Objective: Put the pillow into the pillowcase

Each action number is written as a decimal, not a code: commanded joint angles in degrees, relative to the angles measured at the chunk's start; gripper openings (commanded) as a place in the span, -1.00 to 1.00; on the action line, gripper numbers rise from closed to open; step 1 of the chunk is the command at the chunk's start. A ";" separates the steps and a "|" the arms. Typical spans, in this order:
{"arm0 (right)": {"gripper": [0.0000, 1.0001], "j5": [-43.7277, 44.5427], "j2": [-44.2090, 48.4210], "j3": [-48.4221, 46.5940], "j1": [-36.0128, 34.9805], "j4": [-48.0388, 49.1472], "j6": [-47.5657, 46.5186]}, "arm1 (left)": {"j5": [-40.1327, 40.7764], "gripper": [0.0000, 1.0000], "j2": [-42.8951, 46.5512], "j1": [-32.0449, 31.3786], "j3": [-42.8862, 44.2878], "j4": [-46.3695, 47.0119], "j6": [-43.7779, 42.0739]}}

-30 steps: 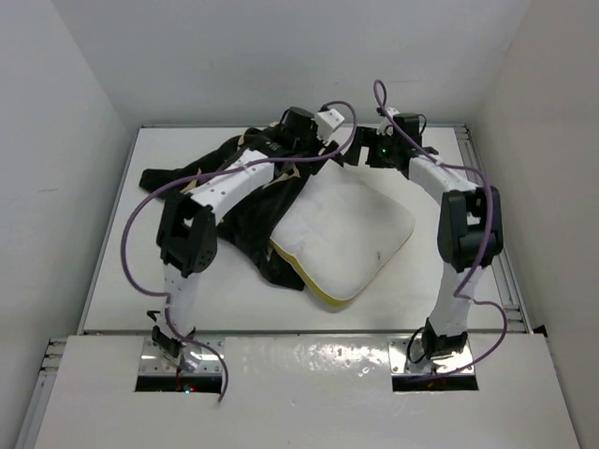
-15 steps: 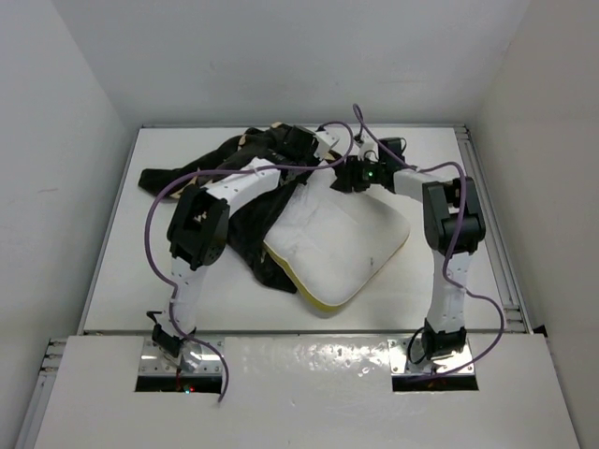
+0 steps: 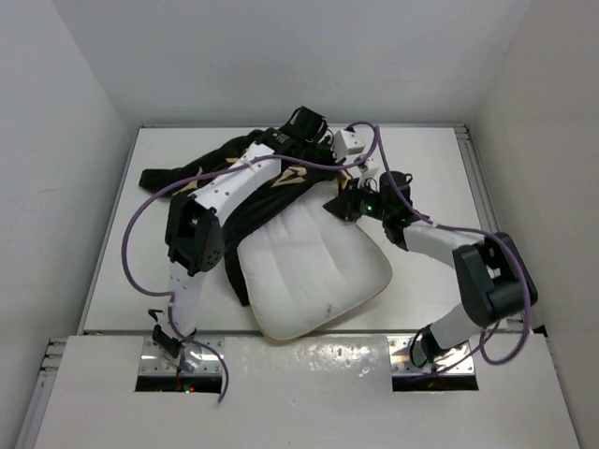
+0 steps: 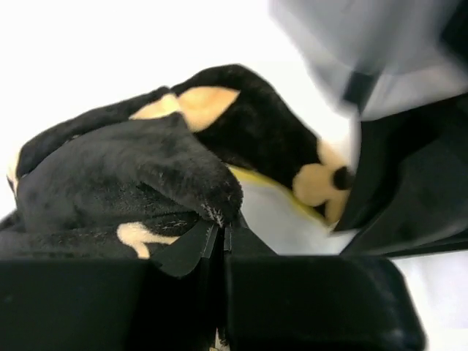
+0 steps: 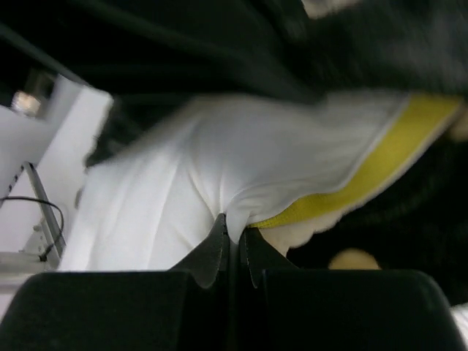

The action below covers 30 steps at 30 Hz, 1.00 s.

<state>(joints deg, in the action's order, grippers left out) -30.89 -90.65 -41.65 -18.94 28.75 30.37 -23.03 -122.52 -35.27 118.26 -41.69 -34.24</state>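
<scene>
The plump white pillow [image 3: 309, 276] with yellow piping lies in the middle of the table, its far end against the black, tan-patterned pillowcase [image 3: 239, 192]. My left gripper [image 3: 329, 150] is shut on a fold of the pillowcase [image 4: 139, 183] at the far side; the pillow's white face and yellow edge [image 4: 281, 212] show just behind that fold. My right gripper [image 3: 344, 204] is shut on a pinch of the pillow's white cloth [image 5: 219, 168] next to the yellow piping [image 5: 380, 168], at the pillow's far right corner.
The white table [image 3: 430, 159] is walled by white panels on three sides, with metal rails [image 3: 501, 243] along its right edge. Purple cables loop off both arms. The pillowcase spreads over the far left of the table.
Both grippers have closed, the left on the pillowcase and the right on the pillow. The pillow has been dragged toward the near edge. The right arm has folded low and swung left.
</scene>
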 commanded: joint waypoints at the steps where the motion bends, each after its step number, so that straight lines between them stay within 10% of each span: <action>1: -1.00 5.38 7.66 0.24 -3.21 17.64 3.28 | -16.33 -1.00 6.23 -3.31 3.82 -6.09 -7.06; 11: -1.00 39.38 13.40 7.19 -0.22 23.46 16.53 | -28.55 -1.00 10.02 -7.88 7.33 -24.22 -23.58; 24: -1.00 51.34 12.17 7.55 -0.49 10.46 24.77 | -23.40 -0.90 10.37 -11.40 3.22 -20.65 -18.34; 25: -0.89 47.37 11.73 7.02 -0.22 10.19 21.78 | -20.86 -0.81 10.54 -11.23 2.25 -19.06 -17.10; 27: 0.39 31.80 10.24 4.58 0.74 5.99 13.19 | -7.89 -0.64 11.25 -10.44 -1.78 -13.63 -11.57; 30: 0.98 18.79 8.83 -1.39 5.22 -11.13 6.66 | -0.72 -0.23 12.73 -8.60 -5.92 -10.26 -8.13</action>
<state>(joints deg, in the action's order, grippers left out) 3.64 -80.75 -35.46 -16.78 27.16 46.98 -29.93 -114.48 -43.27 115.39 -55.83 -49.34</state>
